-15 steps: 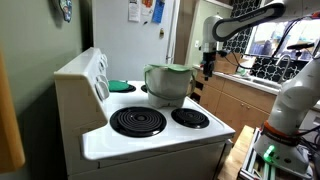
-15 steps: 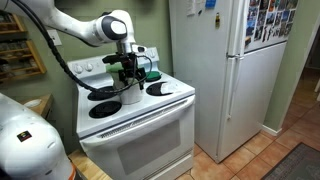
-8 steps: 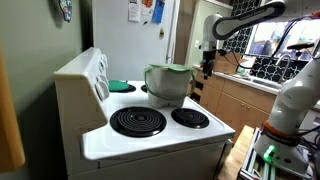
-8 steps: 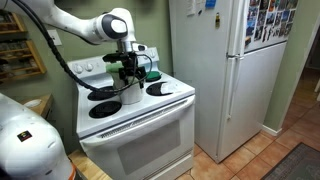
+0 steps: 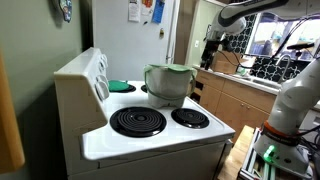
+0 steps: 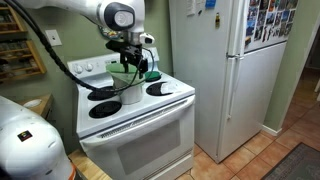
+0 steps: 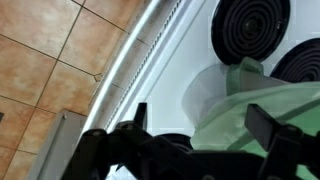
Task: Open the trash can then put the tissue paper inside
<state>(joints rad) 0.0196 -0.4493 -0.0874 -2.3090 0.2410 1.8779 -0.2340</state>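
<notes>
The trash can [image 5: 168, 84] stands on the white stove between the burners, with a silvery body, a green rim and a pale green lid; it also shows in an exterior view [image 6: 129, 90]. My gripper [image 6: 133, 60] hangs just above it and shows small in an exterior view [image 5: 210, 45]. In the wrist view the gripper [image 7: 205, 125] is open, its two dark fingers spread wide with the pale green lid [image 7: 250, 105] below and between them. I cannot tell whether a finger touches the lid. A white tissue paper is in view on the stove's front-right burner.
A flat green disc [image 5: 119, 86] lies on the stove's back corner. Black coil burners [image 5: 138, 121] lie in front of the can. A white fridge [image 6: 225, 70] stands beside the stove. A wooden counter [image 5: 235, 95] runs behind.
The gripper has risen from close beside the trash can's rim to a spot higher above it. The trash can has not moved.
</notes>
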